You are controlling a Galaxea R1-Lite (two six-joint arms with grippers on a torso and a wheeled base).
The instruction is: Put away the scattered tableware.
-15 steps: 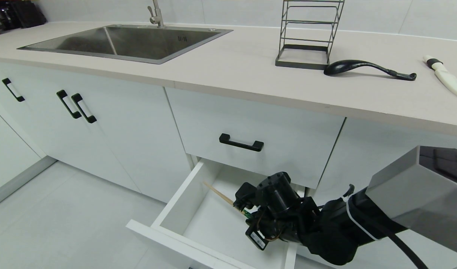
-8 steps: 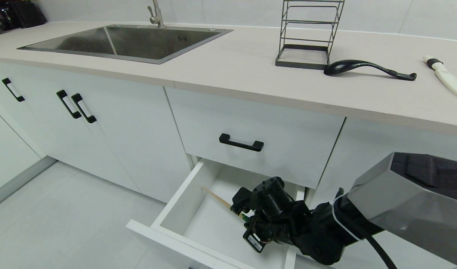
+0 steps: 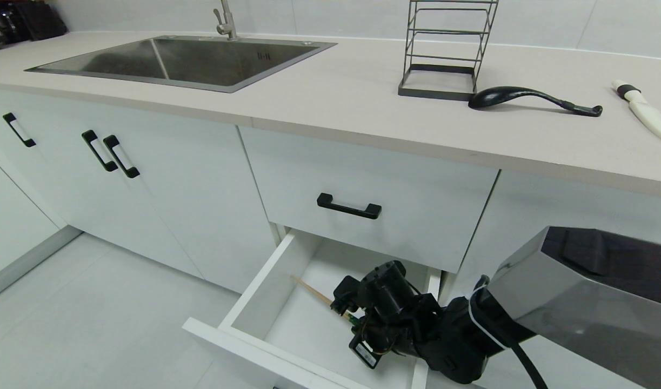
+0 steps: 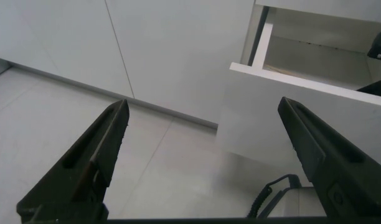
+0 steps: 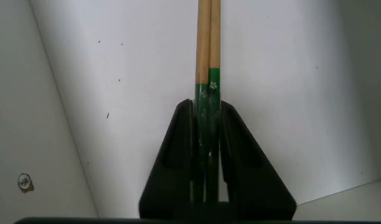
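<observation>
A steel sink (image 3: pixel 200 62) with faucet (image 3: pixel 226 21) sits in the countertop (image 3: pixel 335 100), a wire rack (image 3: pixel 435 93) well apart

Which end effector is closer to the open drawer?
Right. The right end effector is inside the drawer, shut on the chopsticks; the left end effector is open, outside it over the floor.

The chopsticks (image 3: pixel 313 288) are hovering inside the open drawer (image 3: pixel 259 294) beneath the worktop (image 3: pixel 335 102); the ladle (image 3: pixel 525 96) is lying right of the rack (image 3: pixel 438 92).
</observation>
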